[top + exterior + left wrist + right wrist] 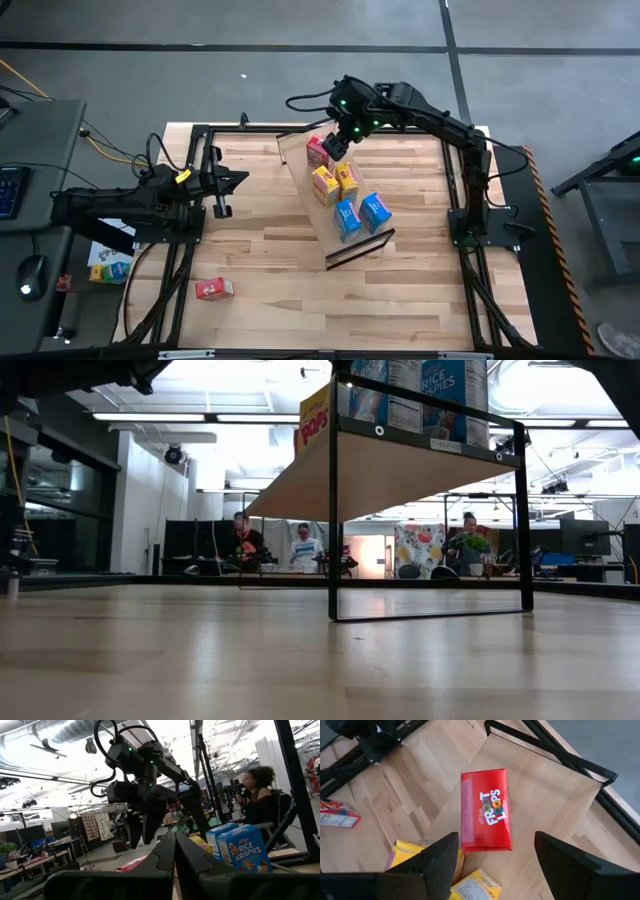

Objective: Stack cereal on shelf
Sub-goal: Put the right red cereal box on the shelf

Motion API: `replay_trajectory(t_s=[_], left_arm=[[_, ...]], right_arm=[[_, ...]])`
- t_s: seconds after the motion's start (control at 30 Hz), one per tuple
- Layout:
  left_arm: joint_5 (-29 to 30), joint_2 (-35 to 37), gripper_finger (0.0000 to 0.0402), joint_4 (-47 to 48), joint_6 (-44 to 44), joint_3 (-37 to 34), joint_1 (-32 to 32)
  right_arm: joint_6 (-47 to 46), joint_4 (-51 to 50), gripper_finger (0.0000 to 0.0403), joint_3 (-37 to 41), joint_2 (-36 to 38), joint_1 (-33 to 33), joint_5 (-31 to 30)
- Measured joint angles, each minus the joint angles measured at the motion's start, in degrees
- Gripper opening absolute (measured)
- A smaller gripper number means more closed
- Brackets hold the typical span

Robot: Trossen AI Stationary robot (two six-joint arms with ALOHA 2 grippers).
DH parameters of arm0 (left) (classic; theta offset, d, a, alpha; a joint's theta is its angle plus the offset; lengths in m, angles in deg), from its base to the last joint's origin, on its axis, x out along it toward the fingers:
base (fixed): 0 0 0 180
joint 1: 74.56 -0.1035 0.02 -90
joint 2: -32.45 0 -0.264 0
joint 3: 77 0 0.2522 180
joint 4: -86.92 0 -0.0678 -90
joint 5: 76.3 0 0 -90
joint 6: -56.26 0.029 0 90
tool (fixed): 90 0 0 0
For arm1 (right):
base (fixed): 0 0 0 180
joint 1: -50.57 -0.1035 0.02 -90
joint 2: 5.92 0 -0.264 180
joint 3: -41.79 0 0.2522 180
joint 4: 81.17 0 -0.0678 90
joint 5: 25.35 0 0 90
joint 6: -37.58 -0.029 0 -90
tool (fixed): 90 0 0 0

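Observation:
The shelf [300,150] lies slantwise across the table's middle, raised on its dark frame [332,510]. On it stand two blue boxes [361,215], two yellow boxes [335,183] and, at its far end, one red box [485,810]. A second red box [213,289] lies flat on the tabletop near the left near corner. My right gripper [495,865] hangs open just above the red box on the shelf, one finger to each side, touching nothing. My left gripper [238,180] waits shut at the table's left side, pointing toward the shelf.
Dark frame rails [455,190] run along the table's sides. Beyond the left edge lie a small colourful box [108,262], a keyboard and a mouse. Bare wood stretches between the shelf and the near edge [330,310]. People sit in the room behind [305,545].

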Motion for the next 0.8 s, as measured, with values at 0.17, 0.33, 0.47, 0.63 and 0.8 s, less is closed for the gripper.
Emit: replay_trajectory(t_s=[0.17, 0.33, 0.47, 0.63, 0.8], left_arm=[[0.0, 0.0, 0.0, 0.2, 0.4, 0.0, 0.0], [0.0, 0.0, 0.0, 0.2, 0.4, 0.0, 0.0], [0.0, 0.0, 0.0, 0.8, 0.0, 0.0, 0.0], [0.0, 0.0, 0.0, 0.7, -0.6, 0.0, 0.0], [0.0, 0.0, 0.0, 0.7, -0.6, 0.0, 0.0]], right_arm=[[2.6, -0.2, 0.0255, 0.0, 0.0, 0.0, -0.1], [4.3, -4.6, 0.0254, 0.0, 0.0, 0.0, -1.5], [4.3, -8.4, 0.0254, 0.0, 0.0, -0.2, -4.4], [6.2, -6.9, 0.0251, 0.0, 0.0, -0.7, -3.8], [10.7, 3.0, 0.0208, 0.0, 0.0, -1.9, -0.8]])
